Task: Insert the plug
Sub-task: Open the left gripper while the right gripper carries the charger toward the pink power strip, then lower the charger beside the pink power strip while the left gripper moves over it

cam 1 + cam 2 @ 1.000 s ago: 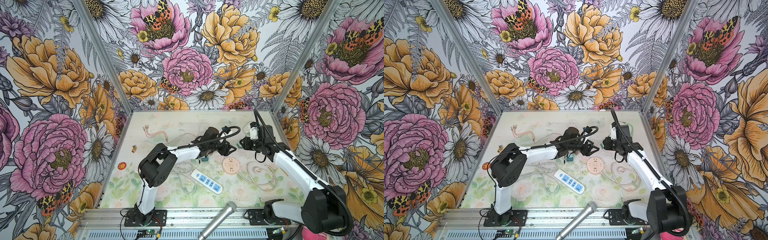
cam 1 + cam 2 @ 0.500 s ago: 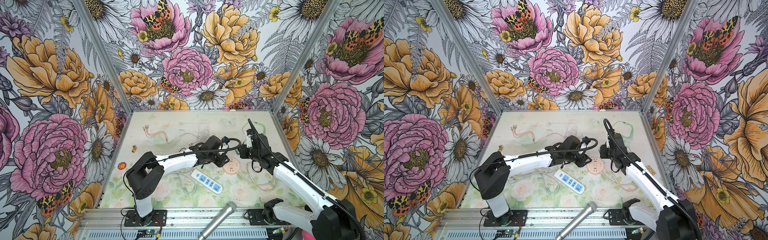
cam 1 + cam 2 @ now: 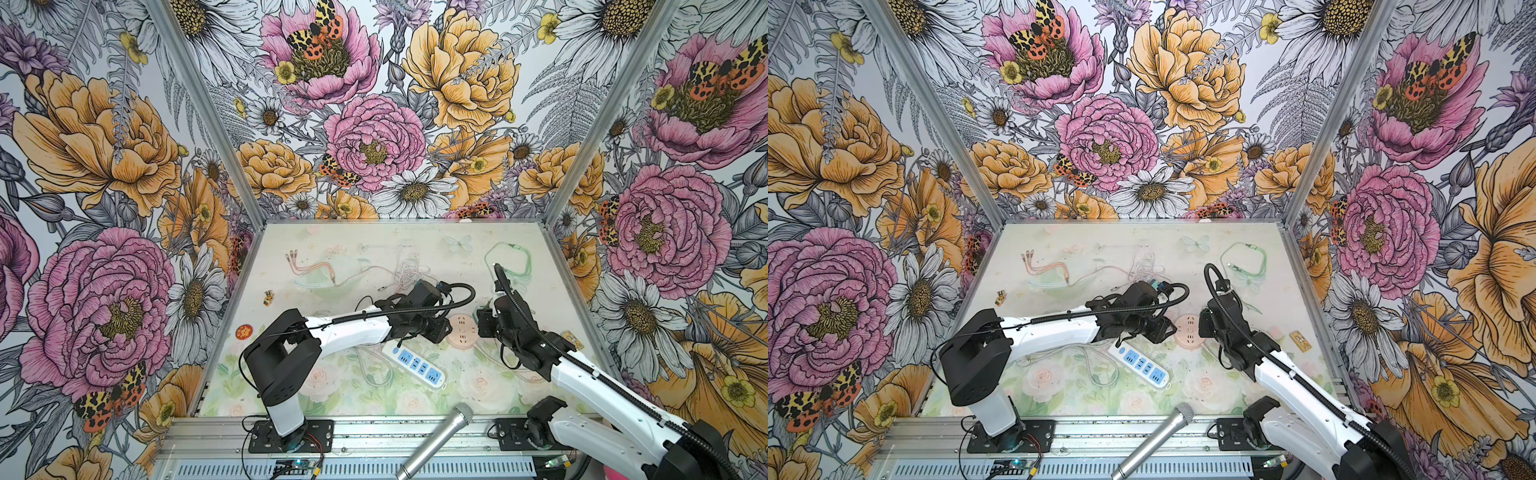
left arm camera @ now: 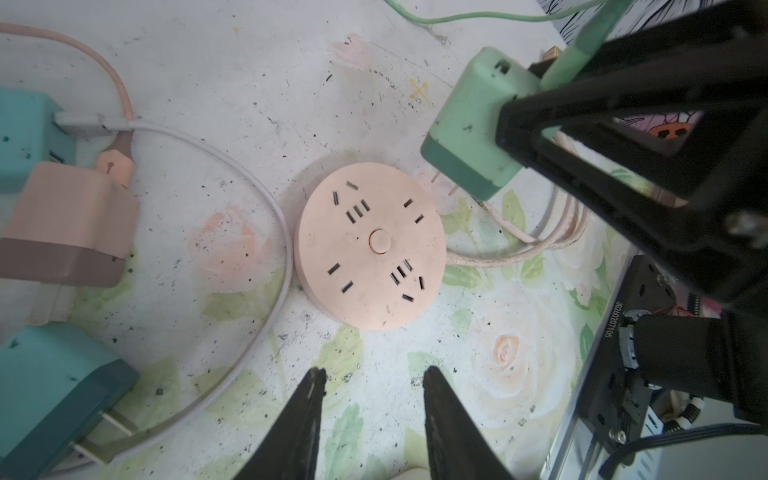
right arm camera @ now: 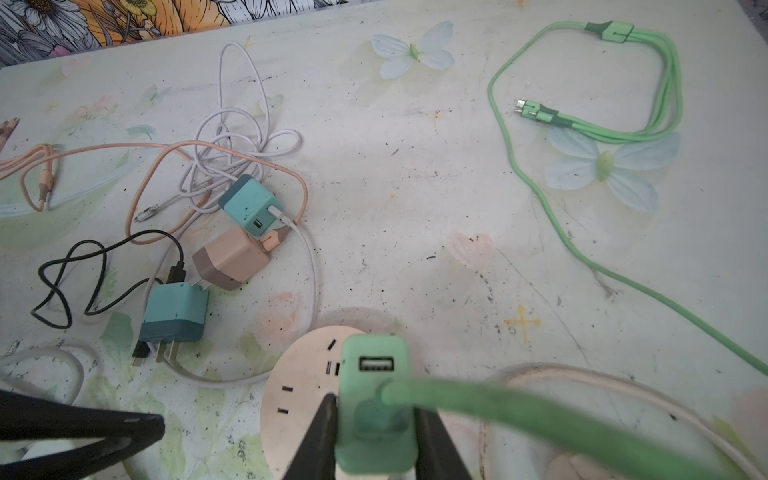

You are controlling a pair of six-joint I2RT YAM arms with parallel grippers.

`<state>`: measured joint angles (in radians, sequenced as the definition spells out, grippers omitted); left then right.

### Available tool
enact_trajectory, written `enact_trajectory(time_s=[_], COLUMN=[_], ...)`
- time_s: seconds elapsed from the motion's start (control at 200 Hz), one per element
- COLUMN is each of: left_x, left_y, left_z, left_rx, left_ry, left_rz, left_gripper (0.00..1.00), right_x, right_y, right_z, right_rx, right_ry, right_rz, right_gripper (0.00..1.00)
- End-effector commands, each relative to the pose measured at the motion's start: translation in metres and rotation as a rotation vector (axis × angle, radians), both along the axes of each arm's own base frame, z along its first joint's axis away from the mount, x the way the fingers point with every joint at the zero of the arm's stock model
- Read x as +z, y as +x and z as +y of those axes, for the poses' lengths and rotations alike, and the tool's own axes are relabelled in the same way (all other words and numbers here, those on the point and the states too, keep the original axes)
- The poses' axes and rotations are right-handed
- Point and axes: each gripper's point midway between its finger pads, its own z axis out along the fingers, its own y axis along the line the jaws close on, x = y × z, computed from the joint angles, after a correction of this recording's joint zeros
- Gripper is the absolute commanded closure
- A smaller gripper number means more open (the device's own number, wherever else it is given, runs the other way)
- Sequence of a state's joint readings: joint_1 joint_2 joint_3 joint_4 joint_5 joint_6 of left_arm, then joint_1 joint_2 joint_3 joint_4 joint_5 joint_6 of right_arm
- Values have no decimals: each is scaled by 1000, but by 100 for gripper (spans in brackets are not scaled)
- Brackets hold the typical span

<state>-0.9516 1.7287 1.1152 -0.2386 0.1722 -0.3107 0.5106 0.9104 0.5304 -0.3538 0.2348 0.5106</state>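
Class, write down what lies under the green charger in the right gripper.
Below the green charger sits the round pink socket hub. The left wrist view shows the prongs bare, in no slot; in the right wrist view the charger's body covers them and the slots beneath.

We're in a robot lab booth: flower-print walls (image 3: 374,137) box the desk (image 3: 361,237), arms (image 3: 345,332) bolted to aluminium rail (image 3: 374,430).

My left tool (image 3: 441,332) hangs just beside the round pink socket (image 3: 462,337) on the tabletop (image 3: 374,241), and my right tool (image 3: 483,326) flanks its opposite side. A white power strip (image 3: 417,366) with blue outlets lies near my left tool, one end tucked under that arm. My left tool's jaws stand open and empty, and my right tool's are closed on the green charger.
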Motion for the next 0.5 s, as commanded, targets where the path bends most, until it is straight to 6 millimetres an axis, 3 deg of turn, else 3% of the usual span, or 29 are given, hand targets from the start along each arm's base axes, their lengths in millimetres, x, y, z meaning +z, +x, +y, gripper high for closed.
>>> enact_trajectory(time_s=[0.0, 0.495], left_x=[14, 17], left_y=[6, 9], left_z=[3, 8], left_rx=[36, 47], left_ry=[-71, -106], left_rz=[2, -7], left_gripper=[58, 58], right_x=[7, -17], right_y=[2, -2], right_z=[-5, 0], right_rx=[-78, -90], right_ry=[13, -32], right_rz=[-63, -81], right_gripper=[100, 100])
